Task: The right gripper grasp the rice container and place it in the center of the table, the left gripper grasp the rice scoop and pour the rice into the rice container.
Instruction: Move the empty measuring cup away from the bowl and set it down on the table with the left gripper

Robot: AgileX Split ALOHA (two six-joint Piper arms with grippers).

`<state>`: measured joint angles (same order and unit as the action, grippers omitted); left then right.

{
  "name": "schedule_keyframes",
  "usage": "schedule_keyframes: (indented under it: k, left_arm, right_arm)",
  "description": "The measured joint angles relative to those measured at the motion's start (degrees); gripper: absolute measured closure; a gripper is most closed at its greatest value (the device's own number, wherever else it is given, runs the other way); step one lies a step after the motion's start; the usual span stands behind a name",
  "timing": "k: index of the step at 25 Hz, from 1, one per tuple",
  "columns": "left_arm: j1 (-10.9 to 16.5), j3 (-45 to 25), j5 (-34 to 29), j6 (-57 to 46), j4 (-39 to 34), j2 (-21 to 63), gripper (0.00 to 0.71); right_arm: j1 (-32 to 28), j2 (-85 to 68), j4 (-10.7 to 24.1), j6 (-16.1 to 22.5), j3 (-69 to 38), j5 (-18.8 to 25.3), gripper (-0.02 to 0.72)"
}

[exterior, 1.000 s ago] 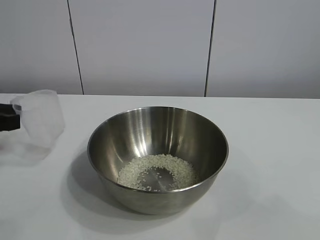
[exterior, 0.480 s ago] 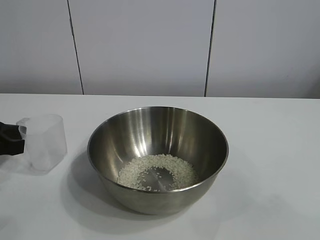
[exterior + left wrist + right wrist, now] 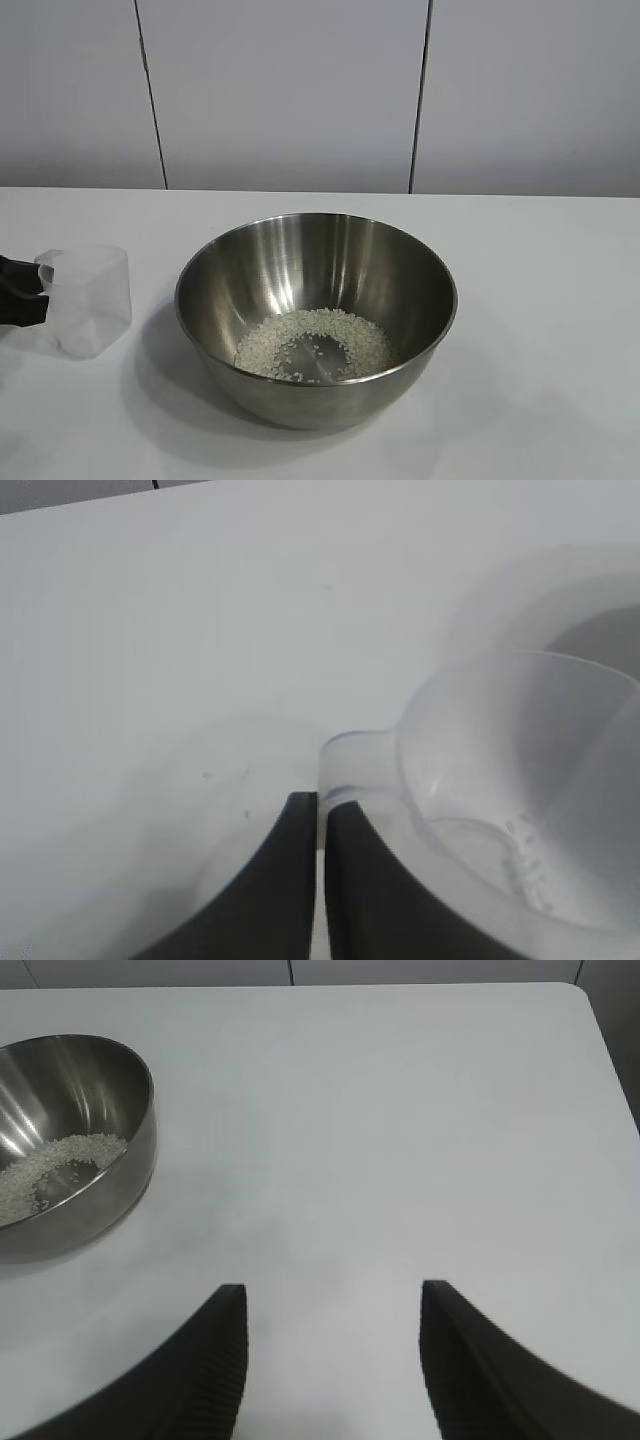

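Note:
The rice container (image 3: 300,260), a big steel bowl, stands mid-table with a thin ring of rice (image 3: 318,342) on its bottom. To its left the rice scoop (image 3: 88,298), a clear plastic cup, is upright at table level; whether it touches the table (image 3: 540,300) I cannot tell. My left gripper (image 3: 40,295) is shut on the scoop's side tab. In the left wrist view the left gripper (image 3: 321,802) pinches that tab and the scoop (image 3: 520,810) shows no rice. My right gripper (image 3: 332,1300) hangs open over bare table, well clear of the rice container (image 3: 110,1170).
White wall panels stand behind the table's far edge. The right wrist view shows the table's rounded corner (image 3: 585,1000) and bare tabletop between the bowl and that edge.
The left gripper has lowered the scoop from a raised, tilted pose to upright at table level, left of the bowl. Bowl, rice and right gripper have not moved.

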<state>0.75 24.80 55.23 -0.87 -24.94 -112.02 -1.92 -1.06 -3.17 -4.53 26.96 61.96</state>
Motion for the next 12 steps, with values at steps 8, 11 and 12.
schedule_keyframes:
  k: [8,11,12]
  left_arm:
    - [0.0,0.0,-0.7,-1.2,0.0,0.0,0.63]
    - [0.0,0.0,-0.9,-1.3,0.0,0.0,0.504]
    - [0.0,0.0,-0.9,-1.4,0.0,0.0,0.473]
  right_arm:
    - [0.0,0.0,0.0,0.0,0.0,0.0,0.348]
    - [0.0,0.0,0.0,0.0,0.0,0.0,0.348]
    - [0.0,0.0,0.0,0.0,0.0,0.0,0.348]
